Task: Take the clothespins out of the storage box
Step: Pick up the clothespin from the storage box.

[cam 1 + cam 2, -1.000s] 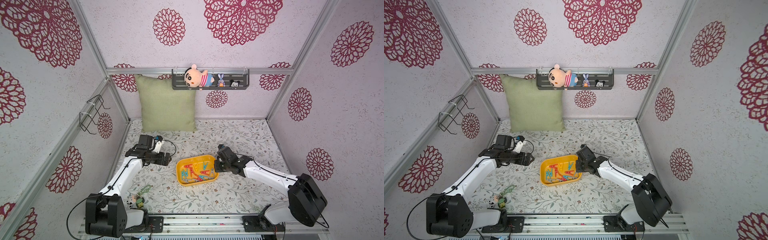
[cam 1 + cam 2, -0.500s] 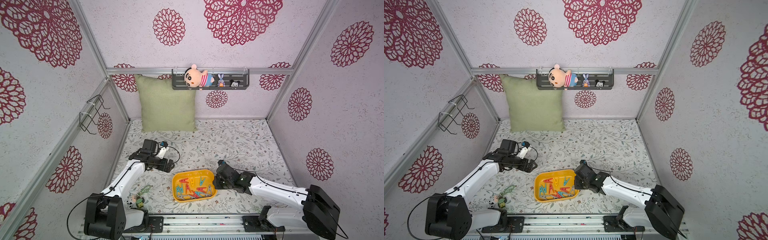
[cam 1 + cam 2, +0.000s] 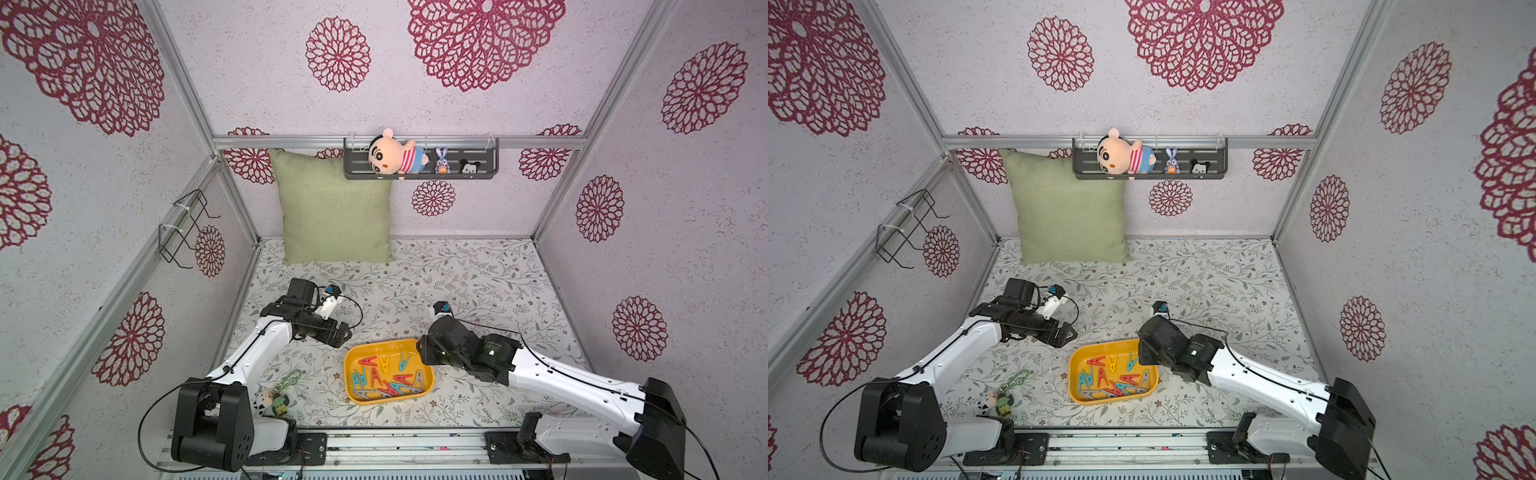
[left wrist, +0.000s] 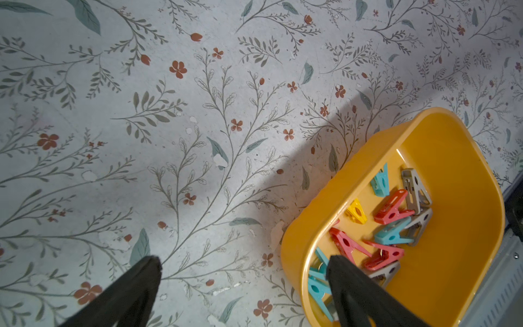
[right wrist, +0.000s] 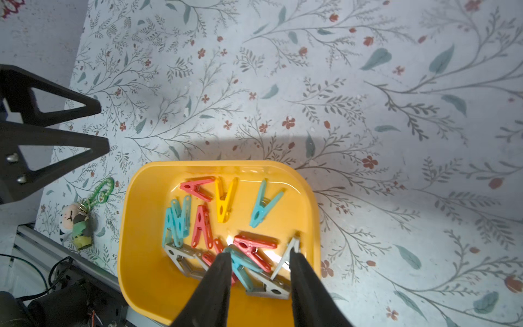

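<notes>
Top views: storage box (image 3: pixel 386 343) lengthwise left-right (clothespins (image 3: pixel 376 377) pointing every way)

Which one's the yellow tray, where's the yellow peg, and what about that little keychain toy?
storage box (image 3: pixel 388 342), in a top view, on its far rim.
yellow clothespin (image 5: pixel 223 211), in the right wrist view, where its two legs join.
keychain charm (image 3: pixel 279 404), in a top view, on the green figure.

The storage box (image 5: pixel 141 254) is glossy plastic, the clothespins (image 5: pixel 201 226) smooth plastic.

The right gripper (image 5: pixel 260 254) hides several clothespins (image 5: pixel 223 203); the storage box (image 5: pixel 141 269) is cropped
</notes>
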You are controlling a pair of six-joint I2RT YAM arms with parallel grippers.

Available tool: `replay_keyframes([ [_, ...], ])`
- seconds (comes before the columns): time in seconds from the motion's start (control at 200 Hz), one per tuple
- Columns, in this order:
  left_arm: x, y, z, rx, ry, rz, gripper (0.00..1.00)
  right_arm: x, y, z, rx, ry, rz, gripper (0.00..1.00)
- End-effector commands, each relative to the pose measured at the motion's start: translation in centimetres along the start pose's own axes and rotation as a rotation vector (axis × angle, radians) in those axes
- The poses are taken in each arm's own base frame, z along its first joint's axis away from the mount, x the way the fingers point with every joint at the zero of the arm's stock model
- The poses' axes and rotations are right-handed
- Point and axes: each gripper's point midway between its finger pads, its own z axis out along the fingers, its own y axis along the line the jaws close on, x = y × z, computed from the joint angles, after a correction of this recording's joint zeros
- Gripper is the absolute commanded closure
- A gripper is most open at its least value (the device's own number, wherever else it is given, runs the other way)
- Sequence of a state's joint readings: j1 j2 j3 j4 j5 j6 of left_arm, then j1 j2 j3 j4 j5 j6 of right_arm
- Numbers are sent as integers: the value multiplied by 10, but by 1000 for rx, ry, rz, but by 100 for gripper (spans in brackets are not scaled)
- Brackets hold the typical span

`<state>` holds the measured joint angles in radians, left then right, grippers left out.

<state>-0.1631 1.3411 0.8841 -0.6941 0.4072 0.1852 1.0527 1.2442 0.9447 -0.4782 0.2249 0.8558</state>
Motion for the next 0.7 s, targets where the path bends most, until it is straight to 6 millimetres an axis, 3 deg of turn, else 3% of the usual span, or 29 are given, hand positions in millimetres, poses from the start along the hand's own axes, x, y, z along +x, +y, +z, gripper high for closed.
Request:
replay_keyframes([
  [0.0,1,-17,-5,82,7,37,0,6,3,13,103,24,-85,60],
  [0.22,10,-30,-10,145,53,77,3,28,38,54,91,99,-155,65],
  [0.415,18,-24,-6,106,56,84,4,40,47,82,75,129,-112,68],
  [0.695,12,-5,-4,-10,3,60,4,44,48,106,91,118,-41,73],
])
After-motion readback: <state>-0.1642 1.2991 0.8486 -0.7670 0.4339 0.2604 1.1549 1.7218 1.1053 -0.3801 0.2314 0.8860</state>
